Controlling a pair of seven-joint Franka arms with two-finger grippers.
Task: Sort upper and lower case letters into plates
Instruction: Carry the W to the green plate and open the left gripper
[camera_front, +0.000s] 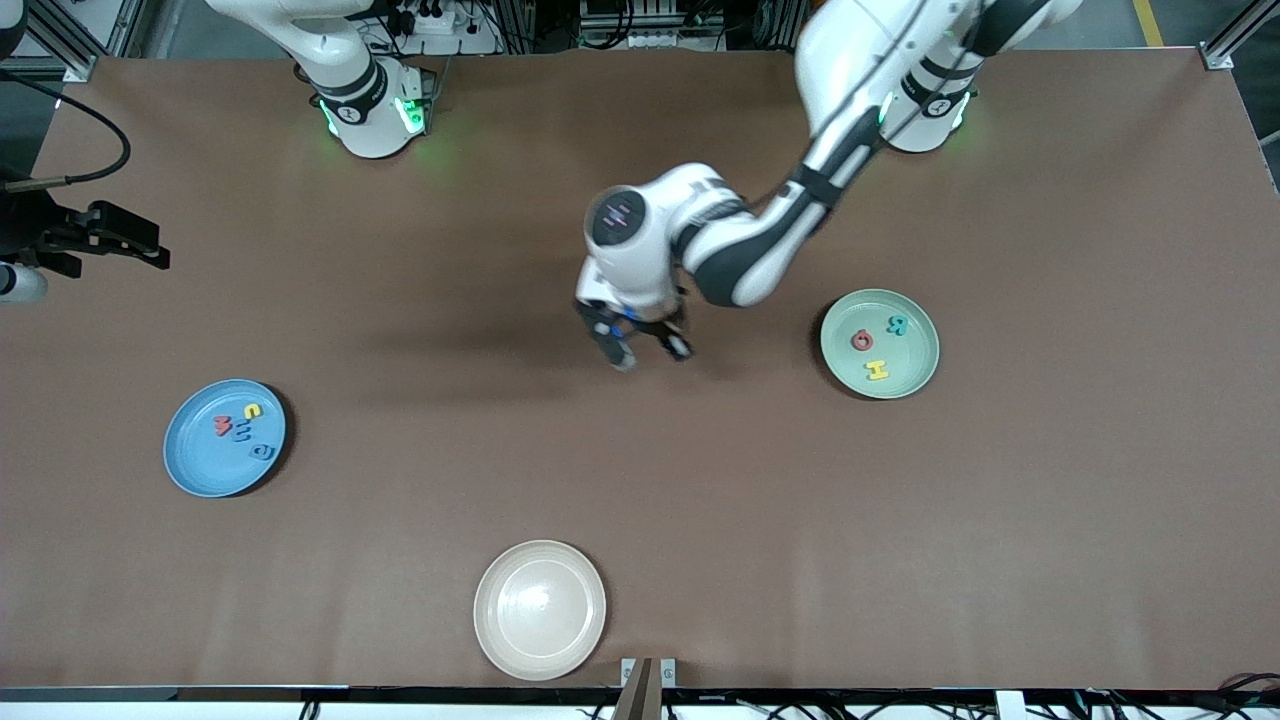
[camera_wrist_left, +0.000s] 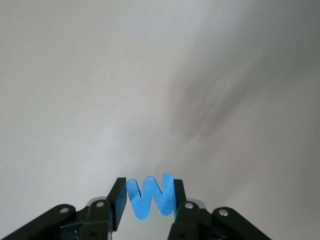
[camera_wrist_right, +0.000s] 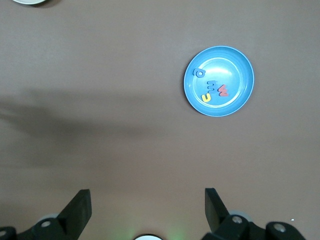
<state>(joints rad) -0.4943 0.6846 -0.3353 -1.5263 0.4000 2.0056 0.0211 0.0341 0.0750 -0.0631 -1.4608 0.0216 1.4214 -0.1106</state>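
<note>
- Left gripper of mine is pinching a blue letter W between its two fingers; the letter stands on edge in the grip, its strokes across the gap.
- It hangs over bare table between the two plates, and the green plate is the closer one, toward my left arm's end.
- That plate has three letters: a teal R, a red one and a yellow H. They look like capitals to me, so I judge the W goes there if it is a capital; from its shape alone I cannot tell its case.
- The blue plate lies toward the right arm's end, well apart from my left gripper, with four letters: a yellow one, a red one, and two blue ones.
- My left arm reaches from its base toward the table middle, elbow bent, wrist turned down.
- Right gripper is spread wide and holds nothing; it waits high above the table near the blue plate's end.
- A cream plate sits at the edge nearest the front camera, with nothing in it.
</note>
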